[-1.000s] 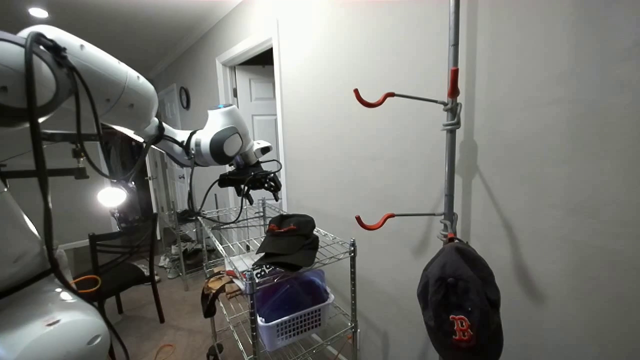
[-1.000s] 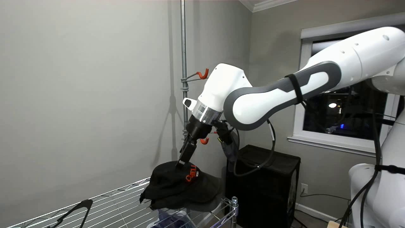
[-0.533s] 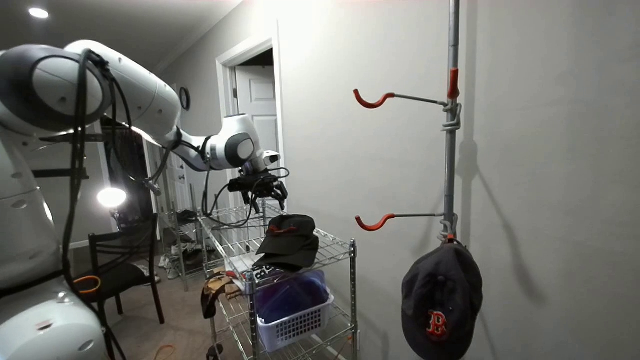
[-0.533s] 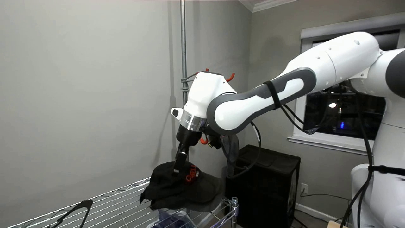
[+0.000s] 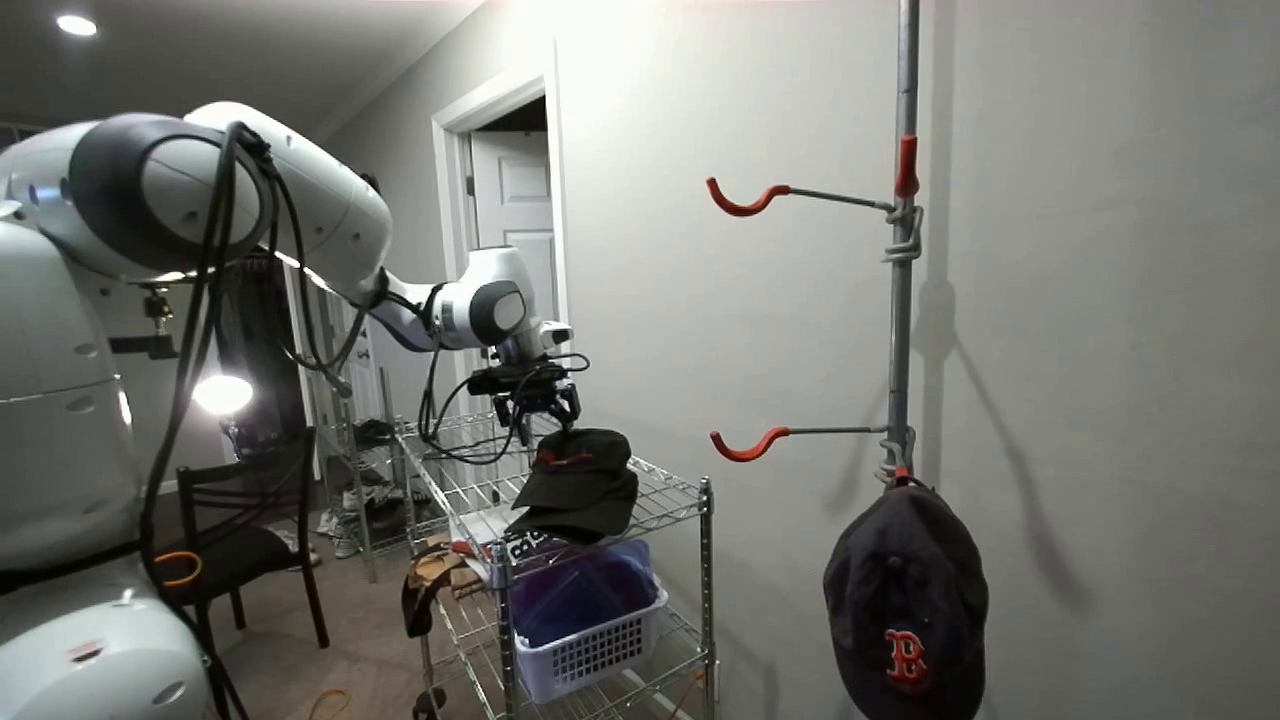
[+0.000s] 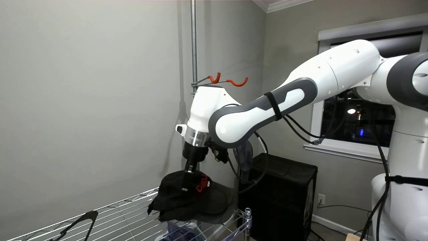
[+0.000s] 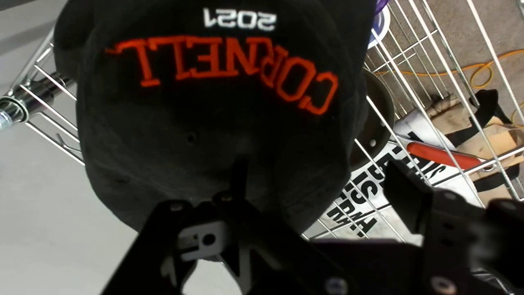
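A black cap with red CORNELL lettering (image 7: 213, 123) lies on the top wire shelf, also seen in both exterior views (image 5: 580, 455) (image 6: 174, 187). Another dark cap seems to lie under it, mostly hidden. My gripper (image 7: 323, 188) is open and empty, pointing down at the back of the cap's crown, in both exterior views (image 5: 548, 428) (image 6: 188, 180). In the wrist view one finger overlaps the crown and the other is beside the cap, over the wires. I cannot tell whether a finger touches the cap. A navy cap with a red B (image 5: 905, 590) hangs on the pole.
The grey pole (image 5: 905, 330) carries red-tipped hooks (image 5: 748, 205) that stick out. The wire rack's corner post (image 5: 706, 580) stands below, with a white basket (image 5: 590, 655) on a lower shelf. A black hanger (image 6: 80, 221) and a black box (image 6: 284, 174) also show.
My gripper has come down and toward the black cap, and its fingers are now at the crown. The hanging navy cap swings from side to side. The black cap has stayed in place.
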`<control>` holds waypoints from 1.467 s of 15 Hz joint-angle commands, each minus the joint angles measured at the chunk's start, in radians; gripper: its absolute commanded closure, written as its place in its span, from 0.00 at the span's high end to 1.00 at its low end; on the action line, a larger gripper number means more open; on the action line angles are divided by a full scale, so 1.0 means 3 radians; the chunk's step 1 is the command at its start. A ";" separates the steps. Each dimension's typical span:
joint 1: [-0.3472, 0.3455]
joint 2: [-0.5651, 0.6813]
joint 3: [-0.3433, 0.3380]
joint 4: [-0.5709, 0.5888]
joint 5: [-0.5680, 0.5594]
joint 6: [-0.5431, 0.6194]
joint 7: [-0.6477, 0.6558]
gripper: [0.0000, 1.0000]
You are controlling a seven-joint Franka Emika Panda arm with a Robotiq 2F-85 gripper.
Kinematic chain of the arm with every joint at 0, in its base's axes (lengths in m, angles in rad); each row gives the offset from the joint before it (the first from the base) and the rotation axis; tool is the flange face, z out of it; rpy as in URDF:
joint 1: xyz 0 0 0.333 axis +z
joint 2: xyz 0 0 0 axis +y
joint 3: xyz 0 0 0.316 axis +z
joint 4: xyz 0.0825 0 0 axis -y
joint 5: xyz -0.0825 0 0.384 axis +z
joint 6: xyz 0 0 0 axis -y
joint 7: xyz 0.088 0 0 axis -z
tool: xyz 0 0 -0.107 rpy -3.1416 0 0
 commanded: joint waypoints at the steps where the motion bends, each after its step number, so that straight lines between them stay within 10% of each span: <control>1: -0.0057 0.0096 0.0065 0.0093 -0.0010 -0.0121 0.0040 0.54; 9: -0.0082 0.0057 0.0054 0.0082 -0.0035 -0.0133 0.0079 0.03; 22: -0.0229 -0.0574 0.0030 0.0101 -0.0558 -0.0059 0.0567 0.02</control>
